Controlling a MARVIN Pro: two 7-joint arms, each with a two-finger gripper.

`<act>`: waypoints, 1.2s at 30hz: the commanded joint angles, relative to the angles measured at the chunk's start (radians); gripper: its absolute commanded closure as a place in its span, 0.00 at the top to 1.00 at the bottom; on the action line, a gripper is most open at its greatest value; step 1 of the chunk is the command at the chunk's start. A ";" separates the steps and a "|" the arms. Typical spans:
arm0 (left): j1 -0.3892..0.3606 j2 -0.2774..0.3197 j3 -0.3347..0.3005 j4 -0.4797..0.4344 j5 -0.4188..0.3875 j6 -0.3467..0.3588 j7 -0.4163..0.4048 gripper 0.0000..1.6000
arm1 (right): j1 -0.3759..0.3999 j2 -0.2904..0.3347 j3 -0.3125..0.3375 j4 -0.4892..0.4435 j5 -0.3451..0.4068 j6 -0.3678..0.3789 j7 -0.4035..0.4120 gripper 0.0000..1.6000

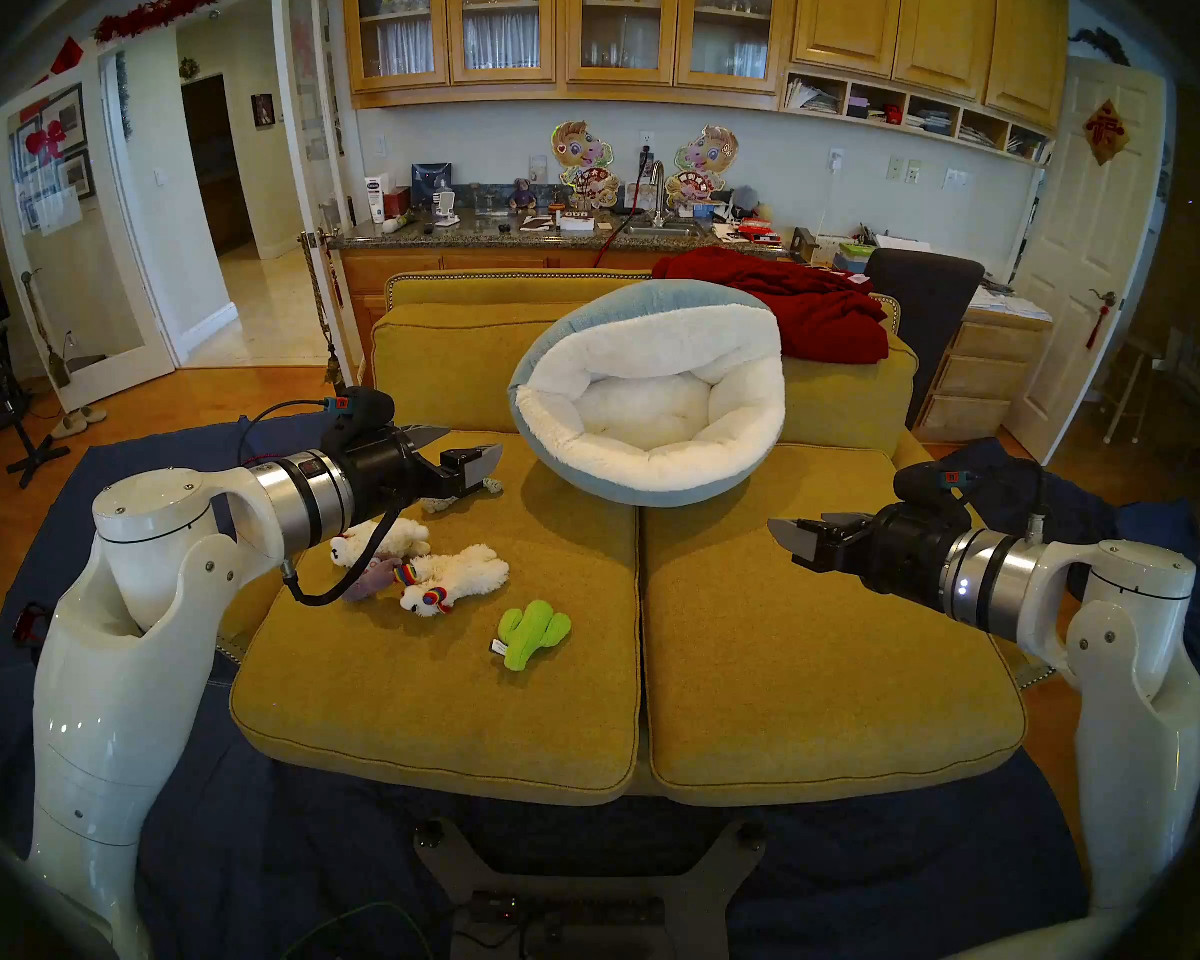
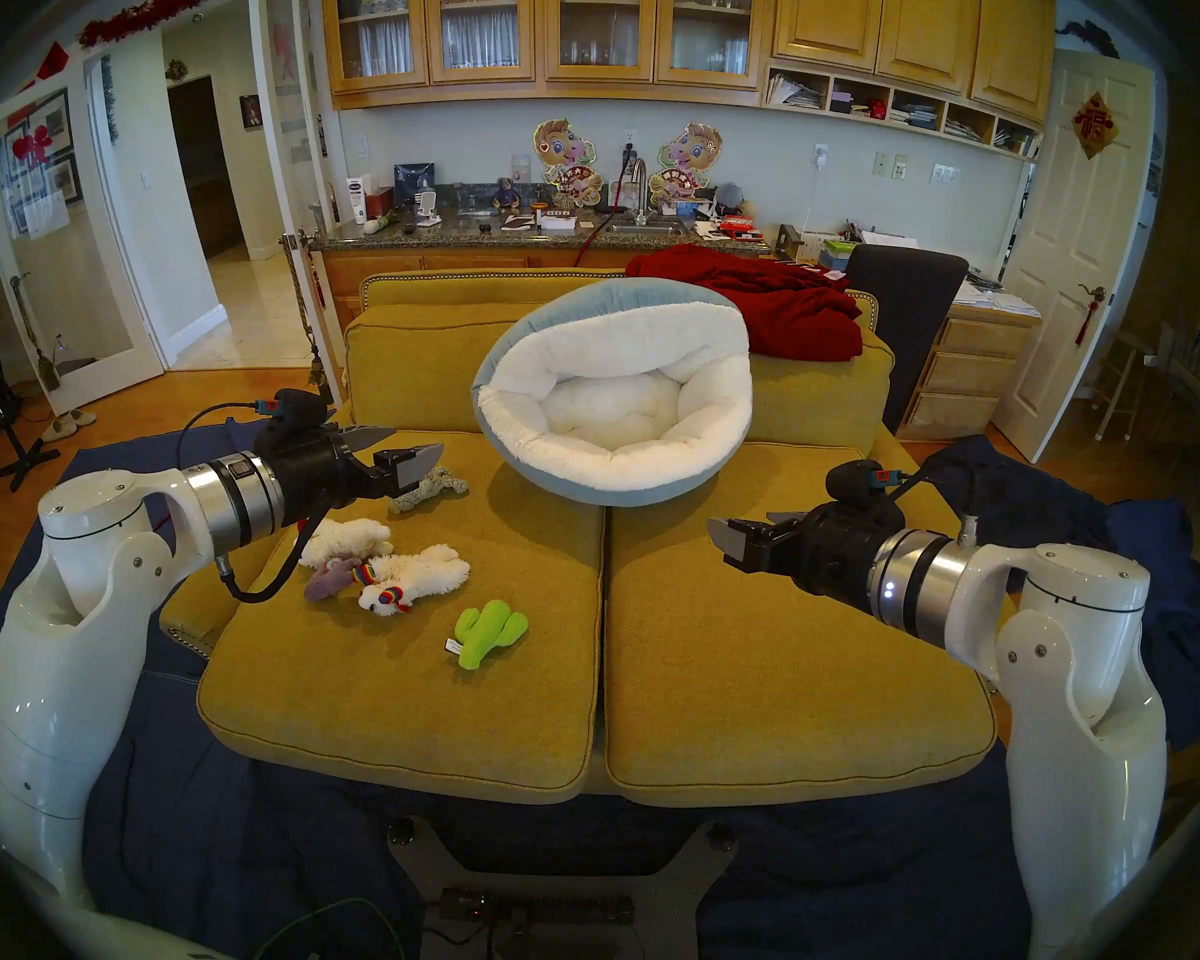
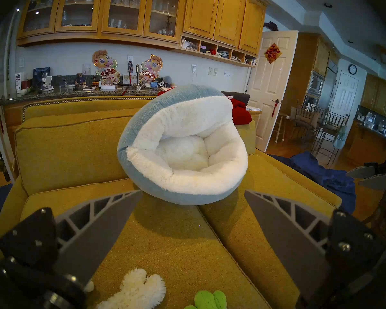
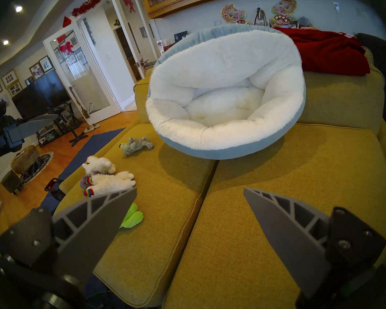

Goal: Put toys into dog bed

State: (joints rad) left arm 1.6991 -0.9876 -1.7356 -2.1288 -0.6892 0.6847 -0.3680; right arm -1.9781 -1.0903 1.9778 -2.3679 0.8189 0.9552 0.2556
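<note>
On sofa [image 1: 791, 661]: toys [image 1: 459, 577] left of dog bed [image 1: 652, 467]; both tools spread wide, empty.

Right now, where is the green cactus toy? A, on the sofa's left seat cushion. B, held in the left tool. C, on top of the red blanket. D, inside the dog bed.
A: the green cactus toy lies on the sofa's left seat cushion, in front of the dog bed, whose white inside holds no toys, and clear of both open, unloaded tools.
</note>
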 commanded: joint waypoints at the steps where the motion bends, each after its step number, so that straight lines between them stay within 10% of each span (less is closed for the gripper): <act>1: -0.019 0.000 -0.008 -0.017 -0.001 -0.009 0.000 1.00 | 0.009 0.001 0.003 -0.017 0.000 -0.004 -0.001 1.00; 28: -0.019 0.000 -0.008 -0.016 0.000 -0.008 0.000 1.00 | 0.015 0.020 -0.020 -0.058 0.014 0.005 -0.018 1.00; 36: -0.019 0.000 -0.008 -0.016 0.000 -0.008 -0.001 1.00 | 0.022 0.046 -0.166 -0.076 0.009 0.005 -0.097 1.00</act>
State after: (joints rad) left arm 1.7011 -0.9876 -1.7351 -2.1278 -0.6878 0.6857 -0.3691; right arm -1.9785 -1.0654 1.8955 -2.4085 0.8317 0.9603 0.2102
